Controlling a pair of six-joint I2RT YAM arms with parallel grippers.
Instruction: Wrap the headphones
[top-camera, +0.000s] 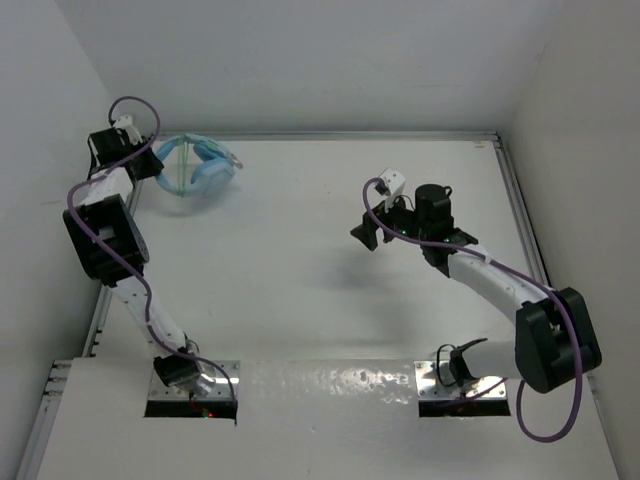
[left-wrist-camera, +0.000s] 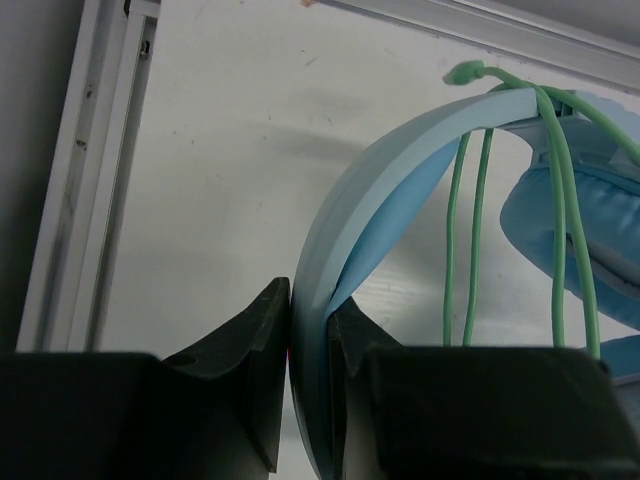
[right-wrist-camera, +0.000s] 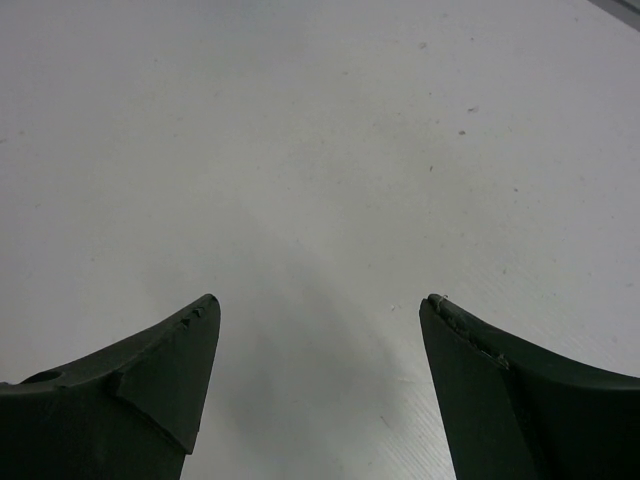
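Observation:
The light blue headphones (top-camera: 200, 170) are at the table's far left corner, their pale green cable (left-wrist-camera: 560, 210) looped several times across the headband and earcup (left-wrist-camera: 590, 240). My left gripper (top-camera: 152, 163) is shut on the headband (left-wrist-camera: 400, 160), one finger on each side of the band. The cable's small plug end (left-wrist-camera: 466, 72) pokes out above the band. My right gripper (top-camera: 375, 232) hovers over the middle right of the table, far from the headphones. Its fingers (right-wrist-camera: 170, 370) stand wide open over bare white surface with nothing between them.
A metal rail (top-camera: 350, 134) runs along the table's far edge and another (left-wrist-camera: 80, 170) along the left side, close to the headphones. White walls enclose the table on the left, back and right. Purple robot cables (top-camera: 130, 105) loop off both arms.

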